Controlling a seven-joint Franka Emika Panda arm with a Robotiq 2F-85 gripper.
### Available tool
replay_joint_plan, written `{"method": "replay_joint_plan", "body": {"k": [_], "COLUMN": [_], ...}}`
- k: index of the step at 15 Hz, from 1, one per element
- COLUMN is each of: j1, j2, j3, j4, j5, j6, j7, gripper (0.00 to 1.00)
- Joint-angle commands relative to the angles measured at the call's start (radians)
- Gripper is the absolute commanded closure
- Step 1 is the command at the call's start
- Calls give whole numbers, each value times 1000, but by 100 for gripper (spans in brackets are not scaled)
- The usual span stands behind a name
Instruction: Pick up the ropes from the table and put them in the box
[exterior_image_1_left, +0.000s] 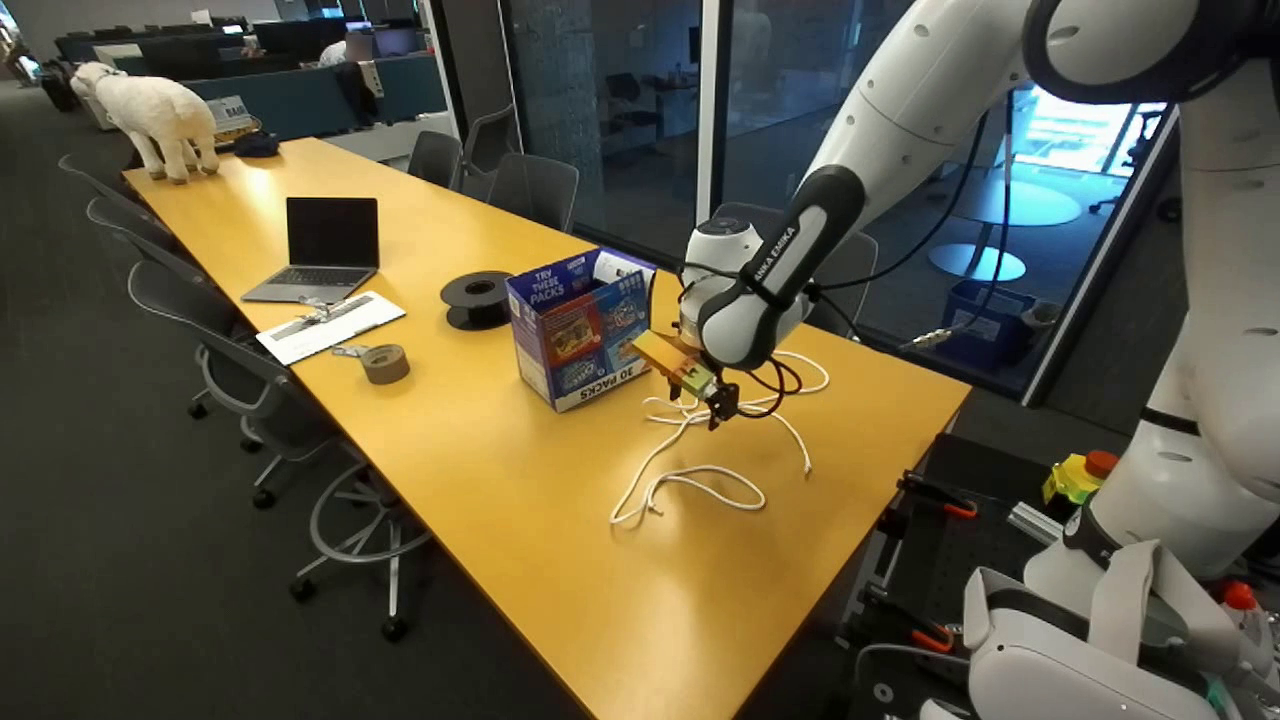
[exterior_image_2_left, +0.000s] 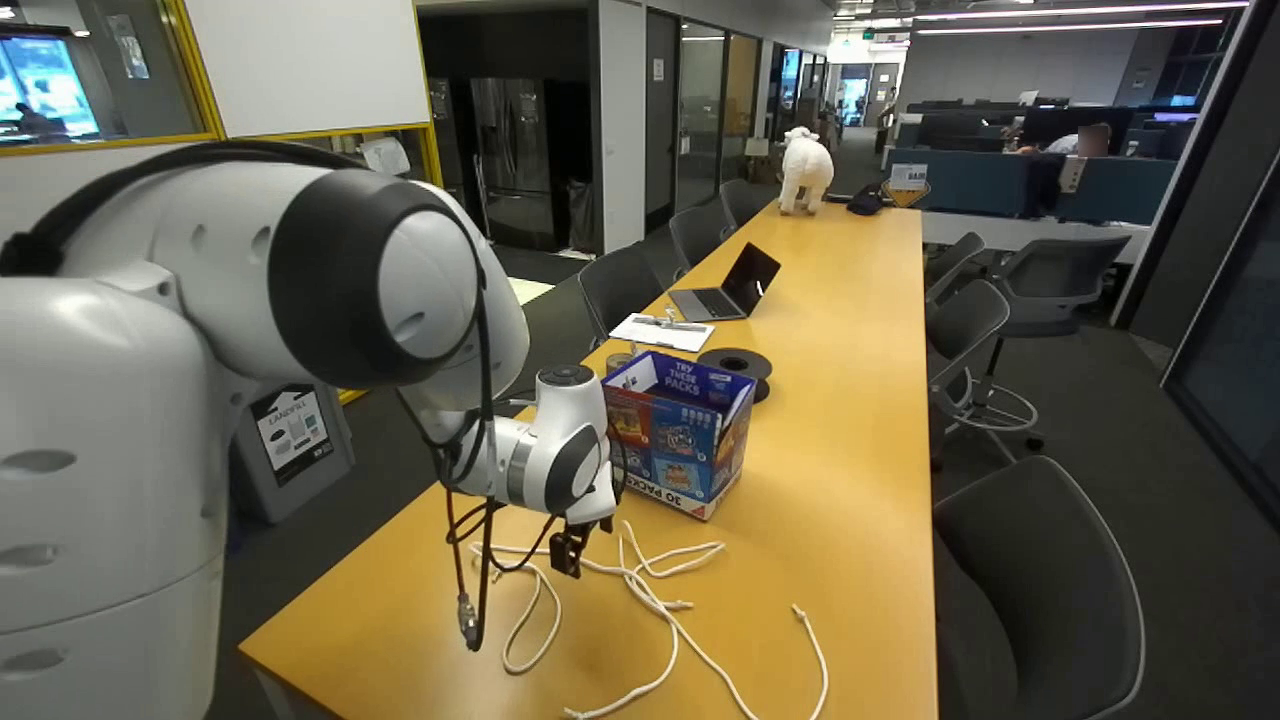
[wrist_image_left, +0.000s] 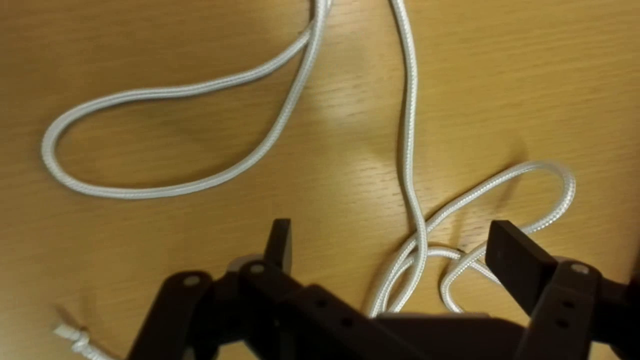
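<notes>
Some thin white cords (wrist_image_left: 410, 125) lie on the yellow-orange wooden bench (exterior_image_1_left: 480, 430) beneath and beside the spread, empty black claw (wrist_image_left: 390, 235), so picking seems the present step, and next it should lower and pinch them, with the blue open-topped cardboard box (exterior_image_1_left: 583, 338) near it.

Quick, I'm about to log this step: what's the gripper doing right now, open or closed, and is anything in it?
Gripper: open, holding nothing; the white ropes lie loose on the table.
</notes>
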Motion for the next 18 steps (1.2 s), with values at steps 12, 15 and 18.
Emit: {"method": "replay_joint_plan", "body": {"k": [12, 15, 18], "j1": [27, 15, -4], "j2": [223, 239, 240], "j3": [-99, -93, -78], "j4": [248, 272, 285], "j5": [137, 158, 169], "j6": [-10, -45, -70], "j7": [4, -3, -21], "gripper": [0, 0, 0]}}
